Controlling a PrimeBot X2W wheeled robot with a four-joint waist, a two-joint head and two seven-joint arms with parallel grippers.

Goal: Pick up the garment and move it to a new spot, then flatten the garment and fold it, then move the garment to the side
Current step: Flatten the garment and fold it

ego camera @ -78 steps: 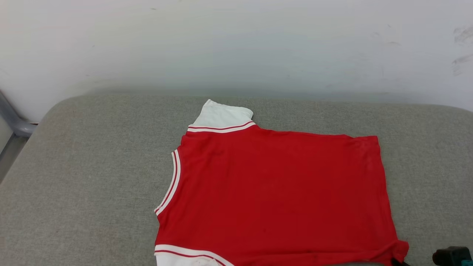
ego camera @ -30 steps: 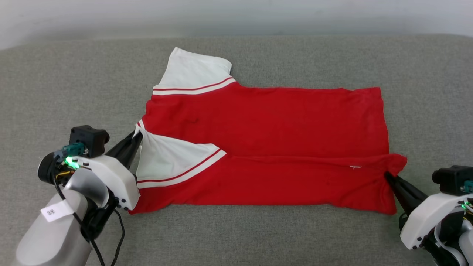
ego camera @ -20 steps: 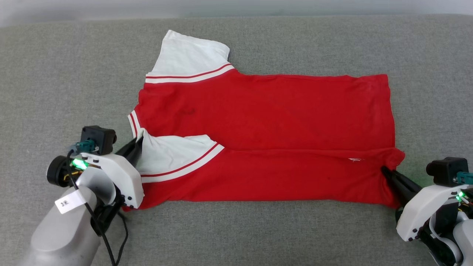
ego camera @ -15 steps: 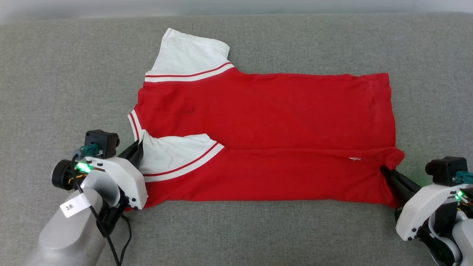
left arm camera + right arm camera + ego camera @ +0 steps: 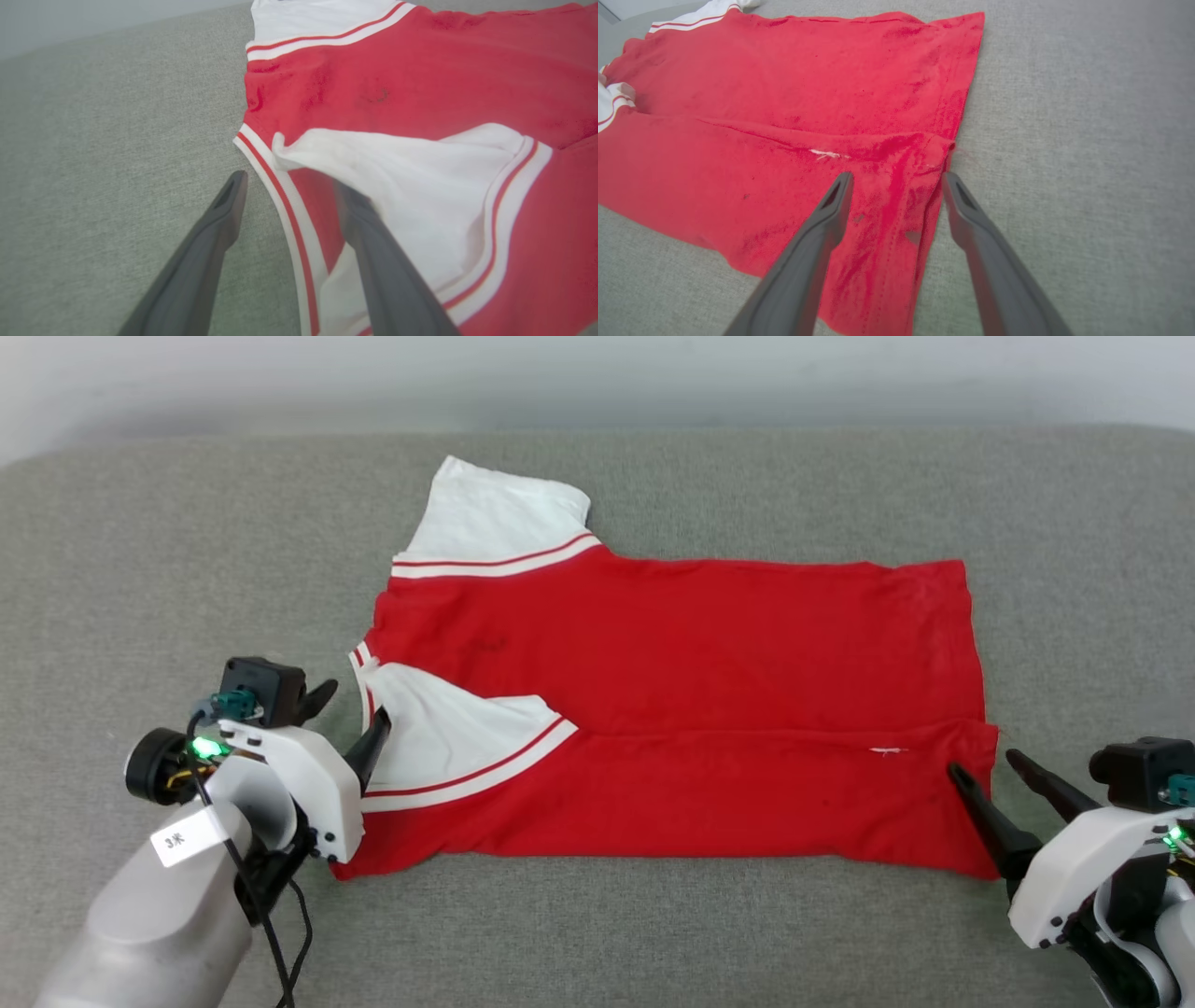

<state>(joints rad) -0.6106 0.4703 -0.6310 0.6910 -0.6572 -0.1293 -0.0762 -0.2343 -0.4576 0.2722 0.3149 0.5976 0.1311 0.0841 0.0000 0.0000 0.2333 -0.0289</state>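
Note:
The garment (image 5: 672, 644) lies flat on the grey cushion, plain red face up, with its near long edge folded over toward the far side. One white sleeve (image 5: 495, 513) sticks out at the far left; the other white sleeve (image 5: 448, 733) lies folded onto the red cloth. No numerals or lettering show. My left gripper (image 5: 355, 705) is open at the striped neckline, one finger on the cushion, the other over the folded sleeve (image 5: 397, 163). My right gripper (image 5: 982, 763) is open astride the hem corner (image 5: 920, 158) of the garment (image 5: 784, 84).
The grey upholstered cushion (image 5: 187, 569) stretches well beyond the garment on every side but the far one. A pale wall (image 5: 597, 373) runs behind its far edge. A black cable (image 5: 280, 933) hangs from my left forearm near the garment's near left corner.
Both grippers, shut on the garment's folded edge half a second ago, have opened and let it go. The fold now rests on the cloth. The head camera has tilted slightly.

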